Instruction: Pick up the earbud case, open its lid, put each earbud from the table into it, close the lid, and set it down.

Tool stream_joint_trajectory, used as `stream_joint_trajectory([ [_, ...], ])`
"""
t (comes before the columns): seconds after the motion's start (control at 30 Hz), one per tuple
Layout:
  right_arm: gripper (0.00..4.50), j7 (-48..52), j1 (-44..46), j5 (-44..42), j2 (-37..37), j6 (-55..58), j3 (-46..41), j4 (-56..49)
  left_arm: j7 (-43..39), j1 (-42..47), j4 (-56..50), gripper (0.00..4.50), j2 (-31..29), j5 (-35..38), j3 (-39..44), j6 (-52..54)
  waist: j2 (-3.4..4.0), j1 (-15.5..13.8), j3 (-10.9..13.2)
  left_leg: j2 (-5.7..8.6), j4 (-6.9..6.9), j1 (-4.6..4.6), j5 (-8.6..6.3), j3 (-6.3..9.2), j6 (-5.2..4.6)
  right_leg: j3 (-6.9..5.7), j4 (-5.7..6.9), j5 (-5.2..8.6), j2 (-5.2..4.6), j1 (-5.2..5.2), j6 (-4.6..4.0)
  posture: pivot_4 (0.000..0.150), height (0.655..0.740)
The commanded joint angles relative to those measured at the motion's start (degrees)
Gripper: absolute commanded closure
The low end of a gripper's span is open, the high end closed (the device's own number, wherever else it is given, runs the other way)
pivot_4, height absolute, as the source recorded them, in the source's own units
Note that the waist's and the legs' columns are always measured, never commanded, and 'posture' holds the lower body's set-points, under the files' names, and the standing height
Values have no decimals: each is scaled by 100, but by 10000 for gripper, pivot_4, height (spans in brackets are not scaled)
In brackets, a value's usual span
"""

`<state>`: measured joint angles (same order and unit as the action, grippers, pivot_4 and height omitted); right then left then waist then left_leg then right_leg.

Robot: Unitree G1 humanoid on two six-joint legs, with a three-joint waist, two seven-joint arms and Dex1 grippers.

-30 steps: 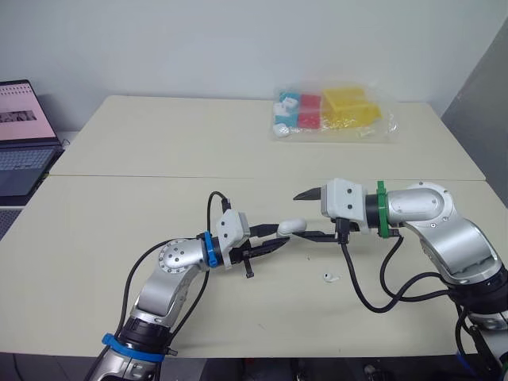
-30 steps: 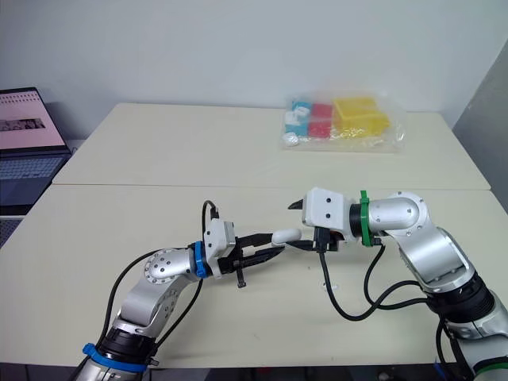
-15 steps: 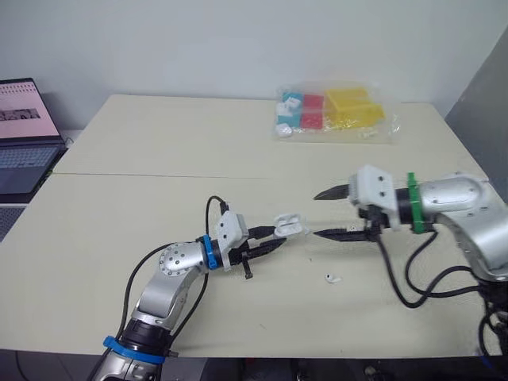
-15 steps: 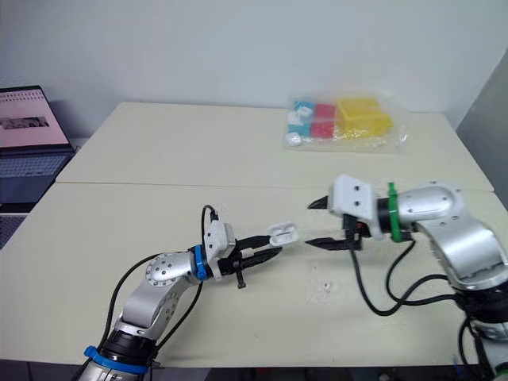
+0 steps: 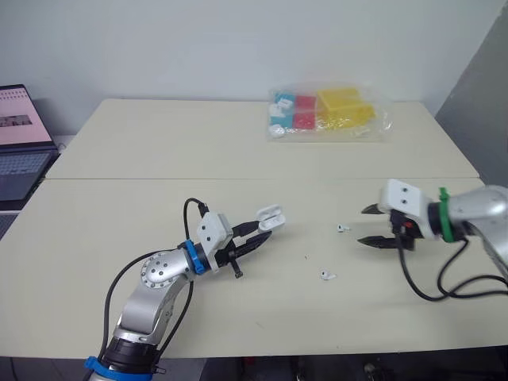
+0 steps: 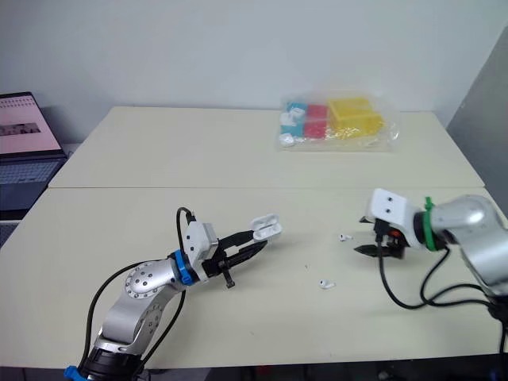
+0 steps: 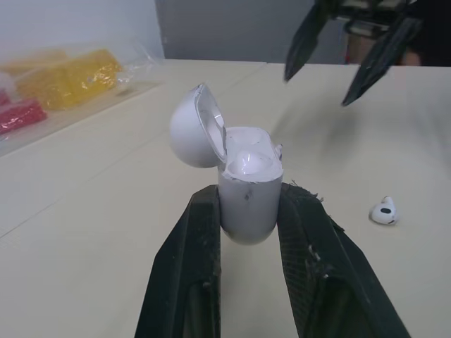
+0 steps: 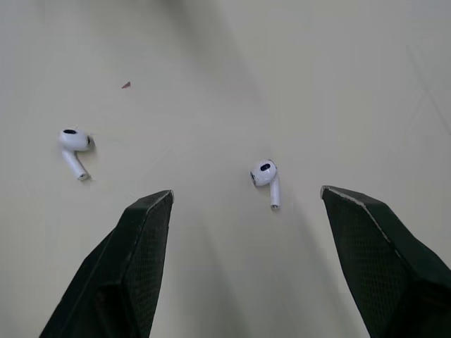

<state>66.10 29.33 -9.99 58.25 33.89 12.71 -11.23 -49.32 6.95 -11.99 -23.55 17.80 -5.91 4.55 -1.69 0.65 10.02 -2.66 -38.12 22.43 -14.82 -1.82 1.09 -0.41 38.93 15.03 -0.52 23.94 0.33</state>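
Note:
My left gripper is shut on the white earbud case, held just above the table with its lid swung open. The case body sits between the two black fingers. Two white earbuds lie on the table: one just left of my right gripper, the other nearer the front edge. In the right wrist view the first earbud lies between the spread fingers and the second off to one side. My right gripper is open and holds nothing.
A clear bag of yellow, red and blue items lies at the far side of the table. A laptop stands beyond the table's left edge. A seam crosses the tabletop.
My right gripper has pulled away to the right from the case and dropped toward the earbud on the table. The case lid now stands open. The camera view has shifted.

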Motion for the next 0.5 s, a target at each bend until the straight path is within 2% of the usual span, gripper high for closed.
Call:
stream_joint_trajectory([
  [0.03,10051,456,745,672,-290,-565,774,1082,46,-10,-337,37290,-39,-6,-19,-75,0,-6,0,-3,1,0,0,0,0,0,0,1,4,0,-2,1500,7400],
  [0.1,10051,654,1171,942,-586,-810,1133,1777,77,-38,-394,37290,-42,-34,-38,-84,0,21,0,-4,2,3,0,-5,0,2,-1,1,9,6,-4,1500,7400],
  [0.27,10051,817,1600,1210,-1018,-1299,1279,2767,144,-148,-543,37290,-66,-64,-64,-57,0,7,0,-5,5,25,0,1,0,5,-3,-15,6,16,-34,1500,7400],
  [0.5,10051,967,1672,1377,-1271,-1547,1210,3218,181,-161,-580,37290,-72,-87,-87,-44,1,-38,0,-3,5,28,-1,2,0,0,-7,-15,1,16,-35,1500,7400],
])
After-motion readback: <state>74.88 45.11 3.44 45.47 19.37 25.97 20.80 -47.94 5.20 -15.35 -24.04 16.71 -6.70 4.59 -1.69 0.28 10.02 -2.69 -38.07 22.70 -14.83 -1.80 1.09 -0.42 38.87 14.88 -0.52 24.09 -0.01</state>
